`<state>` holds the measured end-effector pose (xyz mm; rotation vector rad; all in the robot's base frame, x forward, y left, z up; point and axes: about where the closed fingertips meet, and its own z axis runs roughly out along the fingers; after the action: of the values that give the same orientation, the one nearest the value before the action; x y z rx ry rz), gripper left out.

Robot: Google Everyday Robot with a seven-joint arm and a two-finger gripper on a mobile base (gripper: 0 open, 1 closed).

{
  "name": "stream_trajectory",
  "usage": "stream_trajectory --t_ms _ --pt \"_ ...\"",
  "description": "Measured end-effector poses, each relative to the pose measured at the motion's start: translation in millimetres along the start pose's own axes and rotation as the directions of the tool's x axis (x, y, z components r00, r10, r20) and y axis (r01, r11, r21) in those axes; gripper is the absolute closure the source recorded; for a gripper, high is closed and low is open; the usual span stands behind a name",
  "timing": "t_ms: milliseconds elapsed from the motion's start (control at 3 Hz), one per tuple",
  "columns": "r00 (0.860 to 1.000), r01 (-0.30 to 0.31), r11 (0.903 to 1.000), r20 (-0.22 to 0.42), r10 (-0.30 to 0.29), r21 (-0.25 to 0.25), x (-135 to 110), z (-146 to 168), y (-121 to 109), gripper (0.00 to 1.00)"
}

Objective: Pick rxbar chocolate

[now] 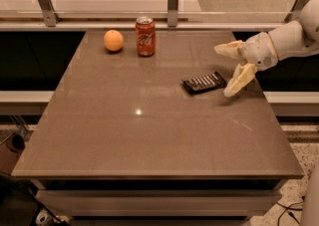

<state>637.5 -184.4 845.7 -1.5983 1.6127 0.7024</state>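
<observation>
My arm [294, 36] reaches in from the right edge, sloping down toward the left. My gripper [222, 70] hangs at mid-right, jaws spread wide apart, tips pointing left.

One brown table [149, 140]. On top, three small things: one orange [113, 40], one red can [145, 36], one black snack bar [204, 82] with white letters. One white arm [294, 38], in from the right. One gripper [223, 70] at its end, just right of the snack bar, over the table, with two fingers [239, 79] spread wide. Three metal posts [173, 2] along the back.
</observation>
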Motion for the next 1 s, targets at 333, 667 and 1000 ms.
stream_trajectory --t_ms 333,667,1000 --pt "1.0 -0.008 0.9999 0.02 0.008 -0.013 5 5 1 0.0" --pt "0.999 -0.015 0.9997 0.037 0.016 -0.021 12 9 0 0.0" --pt "0.998 -0.035 0.9989 0.052 0.037 -0.031 20 13 -3 0.0"
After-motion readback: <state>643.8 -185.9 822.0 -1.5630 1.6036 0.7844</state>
